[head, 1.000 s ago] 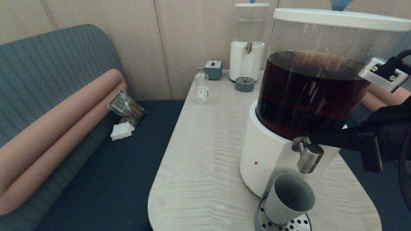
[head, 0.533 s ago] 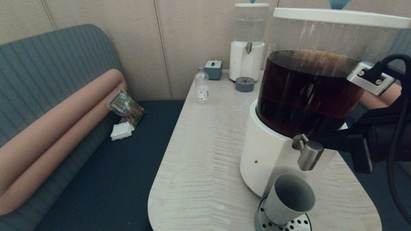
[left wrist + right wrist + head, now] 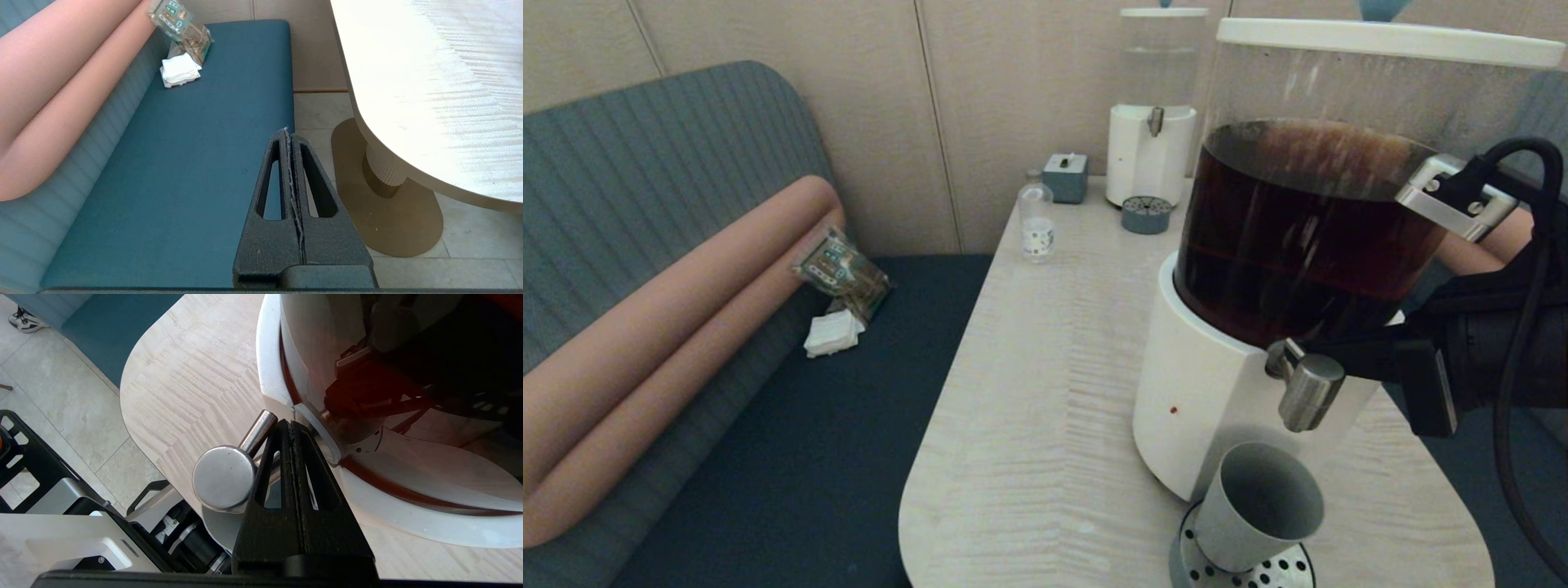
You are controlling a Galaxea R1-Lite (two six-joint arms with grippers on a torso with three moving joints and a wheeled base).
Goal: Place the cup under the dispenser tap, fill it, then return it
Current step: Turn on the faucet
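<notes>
Your right gripper, fingers pressed together, sits behind tap; cup waits directly below.

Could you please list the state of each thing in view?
Cup: upright on the drip tray under the tap, empty.
Tap: no flow visible.
Tank: over half full, lid on.
Right tool: shut, against the tap.
Left tool: shut, idle over the bench.

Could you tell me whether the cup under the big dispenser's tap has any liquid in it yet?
Empty, as far as shows: the cup stands on the drip tray with a bare grey interior, and no stream leaves the tap.
</notes>
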